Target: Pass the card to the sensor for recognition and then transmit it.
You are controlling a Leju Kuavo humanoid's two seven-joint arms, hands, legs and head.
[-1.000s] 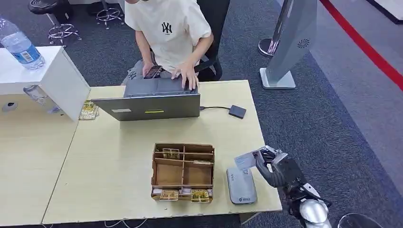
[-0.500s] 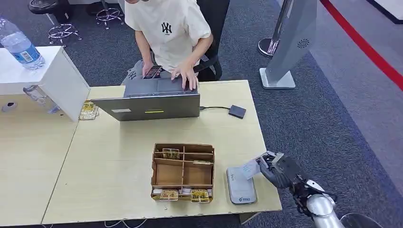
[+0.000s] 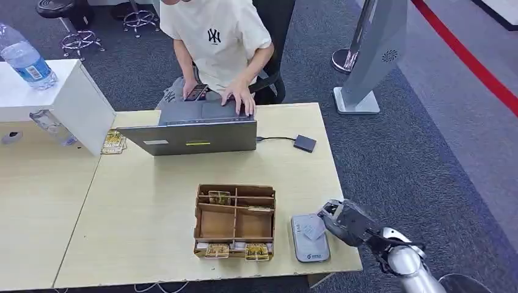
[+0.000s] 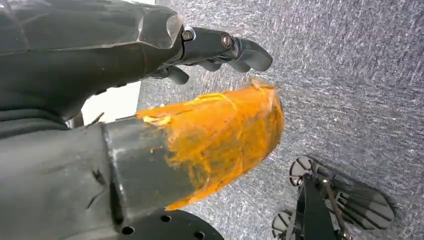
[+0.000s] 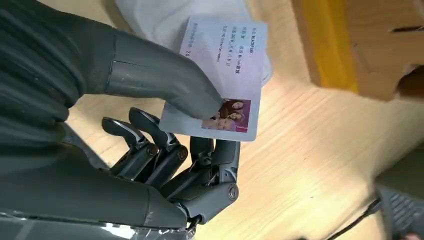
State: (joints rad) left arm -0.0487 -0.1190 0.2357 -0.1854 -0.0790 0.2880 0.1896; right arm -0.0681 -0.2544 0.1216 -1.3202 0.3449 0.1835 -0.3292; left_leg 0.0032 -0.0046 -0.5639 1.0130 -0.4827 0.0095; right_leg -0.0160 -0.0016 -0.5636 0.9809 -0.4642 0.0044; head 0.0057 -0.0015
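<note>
Right wrist view: I see the card (image 5: 227, 70) pinched between my right hand's (image 5: 150, 145) thumb and fingers, printed face toward the camera. From the head view, the card (image 3: 310, 229) sits just above the grey sensor (image 3: 309, 239) at the table's (image 3: 153, 213) near right corner, beside the cardboard tray (image 3: 235, 221). My left hand (image 4: 150, 100) hangs over carpet, fingers loosely apart, holding nothing. A person types on the laptop (image 3: 195, 135) across the table.
</note>
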